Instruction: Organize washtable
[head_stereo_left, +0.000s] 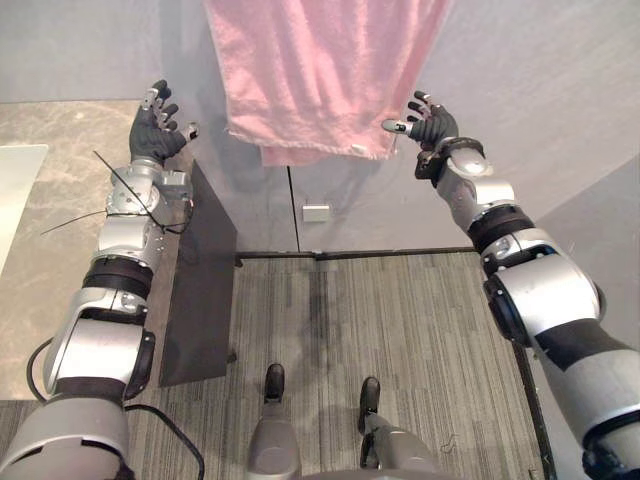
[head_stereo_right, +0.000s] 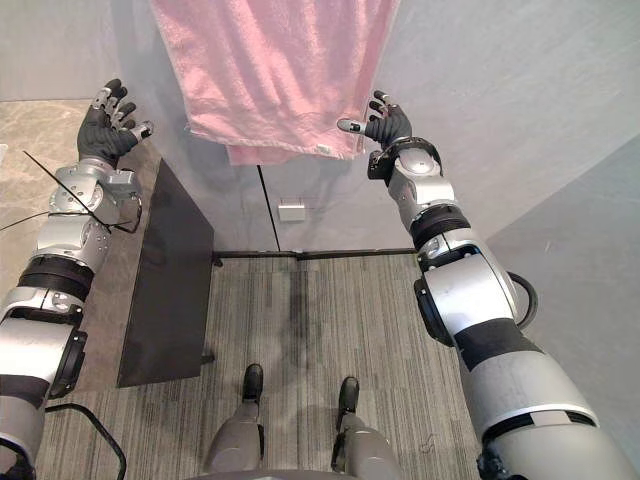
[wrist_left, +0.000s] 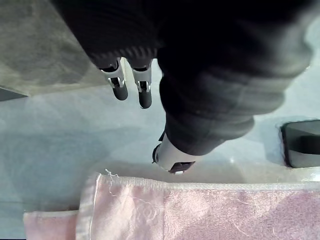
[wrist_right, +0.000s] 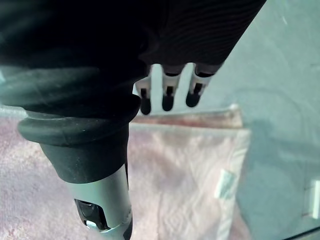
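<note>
The fuzzy pink cloth towel (head_stereo_left: 320, 75) hung flat against the grey wall (head_stereo_left: 550, 80), its lower edge free. The left hand (head_stereo_left: 157, 130) was off its left edge and the right hand (head_stereo_left: 430, 125) by its right corner, both with fingers loose and holding nothing.

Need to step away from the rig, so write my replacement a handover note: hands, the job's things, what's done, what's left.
Left robot hand: open, raised over the washtable edge, just off the pink towel's lower left corner, holding nothing.
Right robot hand: open, thumb pointing at the towel's lower right corner, holding nothing.
Towel: hanging against the wall, its lower edge uneven.
Done: neither hand has hold of the towel yet.
Left: probably grasp both lower corners, then straighten or take down the towel.
</note>
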